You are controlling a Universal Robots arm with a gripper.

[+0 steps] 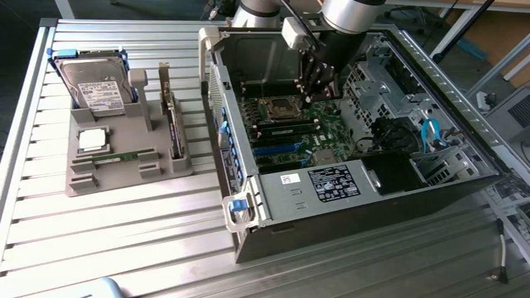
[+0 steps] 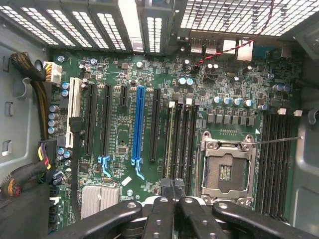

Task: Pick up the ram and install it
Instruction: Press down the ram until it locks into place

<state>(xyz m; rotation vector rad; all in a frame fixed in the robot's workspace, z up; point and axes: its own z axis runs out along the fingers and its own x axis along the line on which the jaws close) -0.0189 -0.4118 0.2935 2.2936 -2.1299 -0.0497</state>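
Ram (image 1: 116, 158) (in tray (image 1: 83, 186)) beside processor (image 1: 93, 139)

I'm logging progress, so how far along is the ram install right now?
Done: a ram stick looks slotted beside the empty processor socket. In hand: the shut gripper sits right over it. Left: full seating can't be confirmed; another ram stick lies in the tray.

case walls (image 1: 248, 133) hem the open motherboard (image 1: 323, 133).

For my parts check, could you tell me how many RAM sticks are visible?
2. One RAM stick lies on the grey holder outside the case; a second RAM stick stands in a motherboard slot beside the processor socket. The arm may hide more.
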